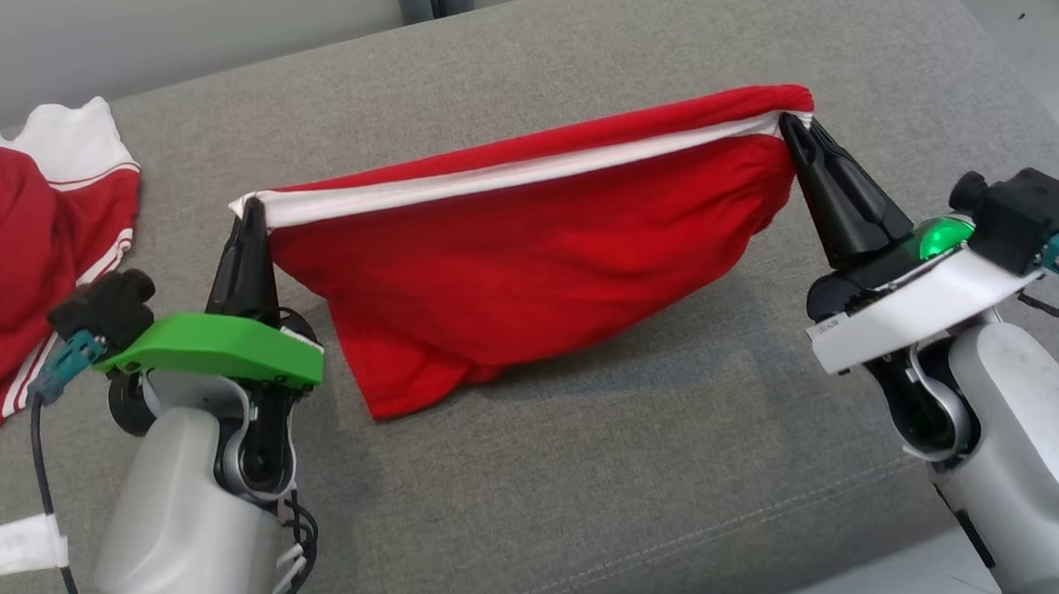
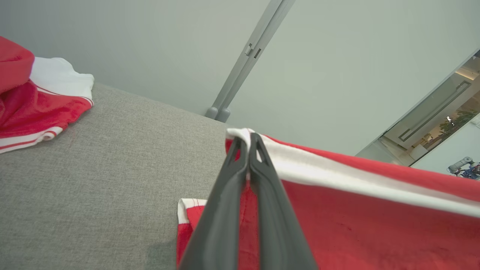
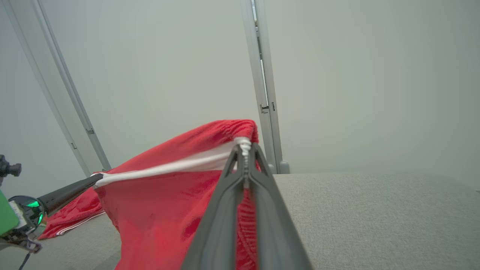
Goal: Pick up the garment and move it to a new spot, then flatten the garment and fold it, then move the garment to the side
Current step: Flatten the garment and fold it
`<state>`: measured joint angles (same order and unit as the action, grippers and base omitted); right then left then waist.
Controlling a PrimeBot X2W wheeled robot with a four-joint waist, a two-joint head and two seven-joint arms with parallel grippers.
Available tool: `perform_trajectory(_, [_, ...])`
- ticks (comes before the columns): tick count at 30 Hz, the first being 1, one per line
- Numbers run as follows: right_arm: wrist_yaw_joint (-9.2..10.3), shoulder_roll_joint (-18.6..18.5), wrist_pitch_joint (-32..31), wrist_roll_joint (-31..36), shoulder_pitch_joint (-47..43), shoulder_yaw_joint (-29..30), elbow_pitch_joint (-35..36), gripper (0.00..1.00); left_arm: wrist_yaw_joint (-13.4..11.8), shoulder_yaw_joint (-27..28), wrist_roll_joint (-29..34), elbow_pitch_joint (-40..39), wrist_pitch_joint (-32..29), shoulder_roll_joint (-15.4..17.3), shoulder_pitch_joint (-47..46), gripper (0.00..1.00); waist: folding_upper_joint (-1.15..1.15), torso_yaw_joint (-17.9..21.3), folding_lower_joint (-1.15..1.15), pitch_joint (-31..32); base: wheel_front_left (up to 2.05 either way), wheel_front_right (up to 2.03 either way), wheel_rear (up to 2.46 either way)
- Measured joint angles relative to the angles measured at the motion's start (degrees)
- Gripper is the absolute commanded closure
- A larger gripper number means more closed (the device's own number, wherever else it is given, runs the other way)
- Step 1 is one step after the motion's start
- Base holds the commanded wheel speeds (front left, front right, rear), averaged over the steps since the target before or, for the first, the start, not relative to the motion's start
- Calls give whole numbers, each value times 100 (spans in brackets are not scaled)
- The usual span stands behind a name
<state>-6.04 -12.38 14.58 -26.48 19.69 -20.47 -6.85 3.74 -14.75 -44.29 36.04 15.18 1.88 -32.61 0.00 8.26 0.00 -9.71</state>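
Note:
A red garment (image 1: 526,251) with a white band along its top edge hangs stretched between my two grippers above the grey cushion (image 1: 598,479). Its lower folds sag and touch the cushion. At the band's left end my left gripper (image 1: 248,208) is shut on the cloth; the left wrist view shows its fingertips (image 2: 240,144) pinching the white band of the garment (image 2: 375,225). The right gripper (image 1: 792,120) is shut on the bunched right corner. In the right wrist view the garment (image 3: 165,210) runs from the right gripper (image 3: 245,148) leftward to the left gripper (image 3: 98,179).
A second red-and-white garment (image 1: 6,268) lies crumpled at the cushion's far left, also seen as the other garment (image 2: 33,101) in the left wrist view. A white strip (image 1: 6,548) lies near the front left edge. A pale wall with a grey post (image 2: 243,63) stands behind.

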Motion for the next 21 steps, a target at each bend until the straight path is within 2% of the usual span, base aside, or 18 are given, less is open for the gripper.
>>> perform_trajectory(1, [-1,8,0,-77,-75,59,86,100,74,56,-109,-127,-1,-2,137,100,0,-14,0,38,0,0,0])
perform_trajectory(6, [-52,-5,0,-447,-736,119,405,100,135,248,-467,-790,-36,-33,728,100,0,-83,0,242,0,0,0])
perform_trajectory(9, [-53,-154,-1,-687,-1368,-132,368,100,135,121,-490,-1062,-89,-30,1257,100,0,-128,0,351,0,0,0])
perform_trajectory(14, [-97,-357,-482,-1048,-2192,-568,265,100,126,-348,-458,-1260,-414,18,2220,100,0,-172,0,393,0,0,0])
perform_trajectory(18, [-100,-432,-803,-1167,-2096,-677,133,100,122,-627,-382,-1489,-699,63,2281,100,0,-198,0,331,0,0,0])
perform_trajectory(21, [-100,-410,-1092,-1340,-1484,-532,-64,100,140,-938,-338,-1515,-1138,75,1976,100,0,-239,0,300,0,0,0])
